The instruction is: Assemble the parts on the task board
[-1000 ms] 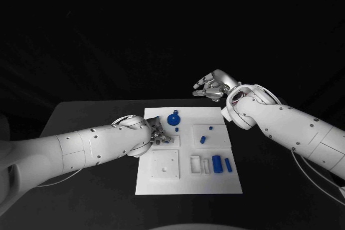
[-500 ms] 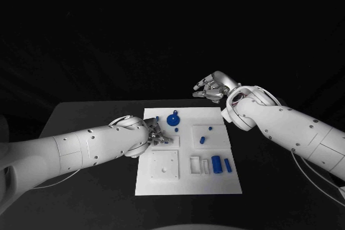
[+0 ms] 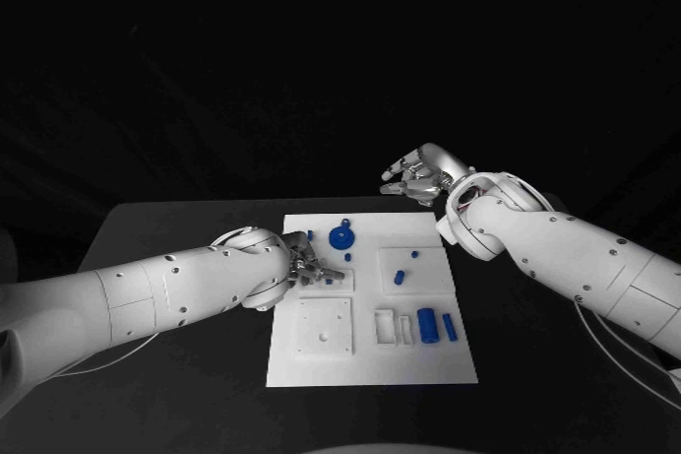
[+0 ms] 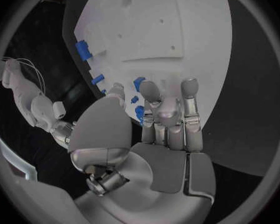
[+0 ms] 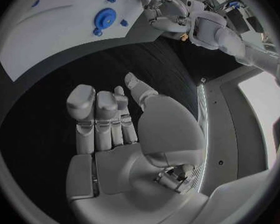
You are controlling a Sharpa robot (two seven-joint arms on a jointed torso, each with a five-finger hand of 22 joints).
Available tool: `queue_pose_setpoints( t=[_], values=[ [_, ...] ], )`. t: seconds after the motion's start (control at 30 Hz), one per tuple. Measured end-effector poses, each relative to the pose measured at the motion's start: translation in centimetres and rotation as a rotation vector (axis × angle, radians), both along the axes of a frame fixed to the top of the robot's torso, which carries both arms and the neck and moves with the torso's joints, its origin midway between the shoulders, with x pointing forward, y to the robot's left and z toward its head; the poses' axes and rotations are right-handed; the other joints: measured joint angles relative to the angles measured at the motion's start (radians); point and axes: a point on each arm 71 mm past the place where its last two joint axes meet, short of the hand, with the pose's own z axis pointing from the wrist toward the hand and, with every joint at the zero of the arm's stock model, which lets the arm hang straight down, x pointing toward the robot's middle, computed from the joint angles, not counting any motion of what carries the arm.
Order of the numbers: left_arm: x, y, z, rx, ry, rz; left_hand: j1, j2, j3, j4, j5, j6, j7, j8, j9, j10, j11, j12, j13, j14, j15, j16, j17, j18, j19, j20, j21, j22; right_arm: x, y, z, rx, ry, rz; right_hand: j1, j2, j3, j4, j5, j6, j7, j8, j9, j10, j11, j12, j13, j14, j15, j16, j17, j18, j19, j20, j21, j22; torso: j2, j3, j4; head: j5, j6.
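My left hand is low over the white board, fingers together and reaching forward with nothing between them that I can make out — a small blue peg sits just past my fingertips, and whether I touch it I cannot tell. Beyond that, further from my fingers, stands the round blue knob, and off to the side of them lie the blue bars beside a white frame. My right hand hangs well away, past the far edge of the board over the black table, palm bare, fingers loosely extended and holding nothing. I judge I am at the picking-up stage, most parts still lying loose. Next I would need to close finger and thumb on the other little peg, at the board's far left — a fine pinch, since it is small and other pieces crowd near it
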Motion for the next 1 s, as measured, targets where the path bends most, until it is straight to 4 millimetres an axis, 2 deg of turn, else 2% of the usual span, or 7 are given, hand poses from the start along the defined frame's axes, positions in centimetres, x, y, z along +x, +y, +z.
queue_pose_setpoints(
  t=[0.47,0.5,0.57,0.67,0.73,0.83,1.0],
  values=[
    [1.3,0.3,3.0,-0.072,-0.018,0.024,-0.020,0.012,-0.001,-0.004,0.000,-0.008,0.007,-0.015,0.000,0.002,0.002,-0.008,0.000,-0.009,0.002,-0.015,-0.020,0.000,-0.002,0.002,-0.005,0.000,0.0,-0.1,-0.5,0.000,0.009,-0.003,-0.004,0.004,0.003,0.003,0.000,0.000,0.000,0.000,0.000,0.000,0.000,0.000,0.000,0.000,0.000,0.000,0.000,0.000,0.000,0.000,0.000,0.000,0.000,-0.0006,0.0010,0.003,0.009],
    [1.5,0.5,3.4,-0.073,-0.020,0.025,-0.009,0.028,0.010,-0.007,0.002,-0.014,0.009,-0.023,0.000,0.003,0.003,-0.014,0.000,-0.015,0.003,-0.021,-0.025,0.000,-0.002,0.002,-0.009,0.000,0.0,-0.1,-0.5,0.000,0.010,-0.004,-0.004,0.004,0.003,0.003,0.001,0.000,0.000,0.000,0.000,0.000,0.000,0.000,0.000,0.000,0.000,0.000,0.000,0.000,0.000,0.000,0.000,0.000,0.000,-0.0006,0.0010,0.003,0.010],
    [2.2,1.0,4.4,-0.070,-0.021,0.028,0.017,0.096,0.012,-0.043,0.040,-0.037,0.018,-0.047,-0.013,0.003,0.003,-0.020,0.008,-0.035,0.002,-0.029,-0.039,0.000,-0.010,-0.006,-0.020,0.000,0.0,-0.2,-0.5,-0.001,0.010,-0.005,-0.004,0.004,0.003,0.003,0.004,0.000,0.000,0.000,0.000,0.000,0.000,0.000,0.000,0.000,0.000,0.000,0.000,0.000,0.000,0.000,0.000,0.000,0.000,-0.0007,0.0004,0.006,0.015],
    [3.6,2.1,6.1,-0.060,-0.025,0.036,0.021,0.161,-0.029,-0.120,0.098,-0.069,0.040,-0.101,-0.177,-0.009,0.016,-0.015,0.036,-0.065,0.007,-0.029,-0.055,0.000,-0.016,-0.009,-0.029,0.000,0.0,-0.3,-0.6,-0.001,0.011,-0.007,-0.004,0.004,0.003,0.003,0.004,-0.006,0.001,0.000,0.000,0.000,0.000,0.000,0.000,0.000,0.000,0.000,0.000,0.000,0.000,0.000,0.000,0.000,0.000,-0.0002,-0.0007,0.009,0.021],
    [4.3,2.8,6.8,-0.050,-0.022,0.042,0.021,0.182,-0.047,-0.145,0.117,-0.088,0.047,-0.102,-0.248,-0.017,0.024,-0.012,0.041,-0.072,0.014,-0.029,-0.065,0.000,-0.018,-0.007,-0.035,0.000,0.0,-0.4,-0.6,-0.002,0.011,-0.009,-0.004,0.004,0.003,0.003,0.004,-0.007,0.000,0.000,0.000,0.000,0.000,0.000,0.000,0.000,0.000,0.000,0.000,0.000,0.000,0.000,0.000,0.000,0.000,0.0001,-0.0014,0.011,0.025],
    [5.2,3.8,7.3,-0.038,-0.012,0.053,0.029,0.212,-0.078,-0.176,0.137,-0.155,0.080,-0.104,-0.566,-0.033,0.040,-0.007,0.043,-0.093,0.029,-0.029,-0.092,0.000,-0.026,0.012,-0.049,0.000,0.0,-0.5,-0.6,-0.003,0.011,-0.011,-0.004,0.004,0.003,0.003,0.008,-0.007,0.000,0.000,0.000,0.000,0.000,0.000,0.000,0.000,0.000,0.000,0.000,0.000,0.000,0.000,0.000,0.000,0.002,0.0002,-0.0026,0.012,0.033],
    [6.8,5.1,7.7,-0.019,0.008,0.069,0.050,0.246,-0.100,-0.209,0.192,-0.226,0.117,-0.103,-0.880,-0.037,0.056,0.009,0.042,-0.093,0.036,-0.008,-0.101,0.000,-0.019,0.020,-0.049,0.001,0.0,-0.7,-0.5,-0.003,0.011,-0.013,-0.009,-0.001,0.003,0.003,0.012,-0.010,0.003,0.000,-0.001,0.000,0.000,0.000,0.000,0.000,0.000,0.000,0.000,0.000,0.000,0.000,0.000,0.000,0.008,-0.0023,-0.0065,0.017,0.053]
  ],
)
